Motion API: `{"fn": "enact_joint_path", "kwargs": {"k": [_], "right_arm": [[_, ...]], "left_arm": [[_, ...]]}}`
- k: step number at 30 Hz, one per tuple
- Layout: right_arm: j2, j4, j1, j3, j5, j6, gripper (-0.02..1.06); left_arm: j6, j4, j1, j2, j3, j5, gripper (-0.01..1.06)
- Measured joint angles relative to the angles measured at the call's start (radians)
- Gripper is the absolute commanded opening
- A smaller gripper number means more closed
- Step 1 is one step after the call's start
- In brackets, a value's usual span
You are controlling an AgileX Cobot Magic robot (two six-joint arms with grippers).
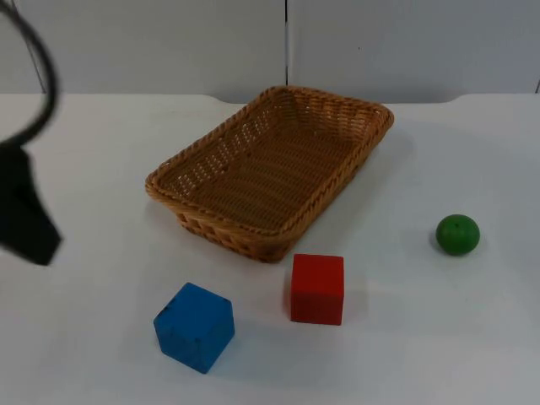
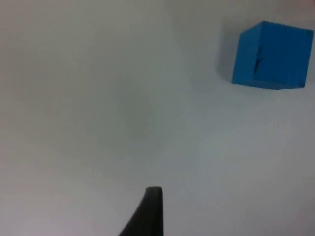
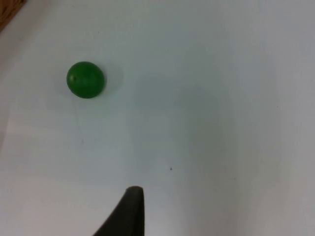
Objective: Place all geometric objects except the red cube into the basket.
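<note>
Where the white table (image 1: 101, 354) comes nearest the top camera, a blue cube (image 1: 194, 326) is seen standing on it, turned so that one corner faces forward; it is also caught by the left wrist camera (image 2: 272, 54), resting on bare table. At about 2 o'clock from it, close by but not touching, a red cube (image 1: 317, 288) is set squarely on the table. At 3 o'clock from the red cube and a little farther back, well apart from it, a green ball (image 1: 457, 234) lies by itself, and it is picked up by the right wrist camera too (image 3: 86, 79). Just behind the red cube, at its 11 o'clock, the nearest corner of a wicker basket (image 1: 211, 221) is found; the basket is laid slantwise across the middle of the table, running away toward 1 o'clock, and nothing is held in it. At 9 o'clock from the basket, well apart from it, the left gripper (image 1: 25, 215) is seen as a dark shape above the table; whether it is released or clenched cannot be told. One black fingertip (image 3: 127, 214) of the right gripper is seen above bare table, apart from the ball, and its state cannot be told either. Farthest back, the table is closed off by a grey wall (image 1: 169, 42).
</note>
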Motion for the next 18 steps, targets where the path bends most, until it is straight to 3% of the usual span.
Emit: {"fn": "enact_joint_path", "kwargs": {"k": [5,10,18], "right_arm": [[0.000,0.000,0.000,0.000,0.000,0.000,1.05],[0.000,0.000,0.000,0.000,0.000,0.000,1.05],[0.000,0.000,0.000,0.000,0.000,0.000,1.05]], "left_arm": [[-0.070,0.113,-0.169,0.230,-0.104,-0.075,0.89],[-0.078,0.130,-0.223,0.381,-0.153,-0.138,0.89],[-0.078,0.131,-0.231,0.538,-0.159,-0.235,0.89]]}}
